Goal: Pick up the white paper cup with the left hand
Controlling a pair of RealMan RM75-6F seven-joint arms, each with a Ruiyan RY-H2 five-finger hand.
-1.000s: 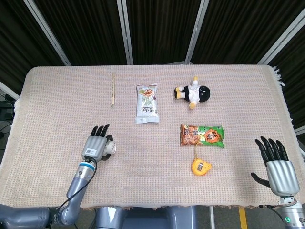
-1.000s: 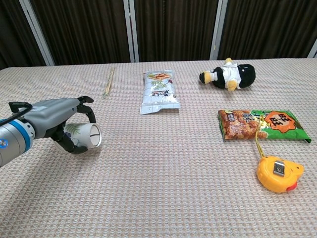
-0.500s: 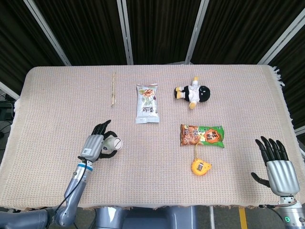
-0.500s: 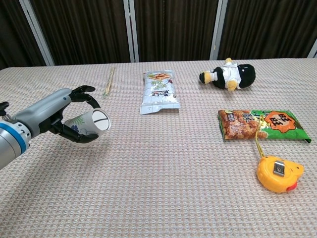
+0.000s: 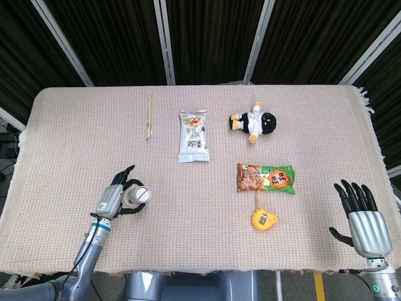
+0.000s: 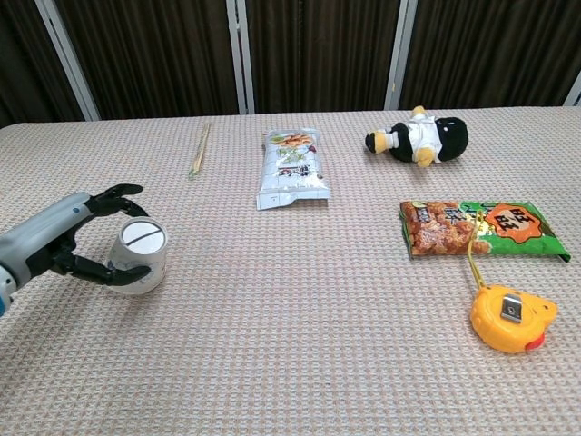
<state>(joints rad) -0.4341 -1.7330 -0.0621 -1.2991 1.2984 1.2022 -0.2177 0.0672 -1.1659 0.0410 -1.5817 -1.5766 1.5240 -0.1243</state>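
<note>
The left hand has its fingers curled around the white paper cup, held tilted at the near left of the woven beige tablecloth. The grasp looks made. Whether the cup is clear of the cloth cannot be told; any remaining lift is what is left.

A beige woven tablecloth is seen beneath a white paper cup, a silver-white snack packet, an orange-and-green snack bag, a yellow tape measure, and a black, white and yellow penguin plush.
</note>
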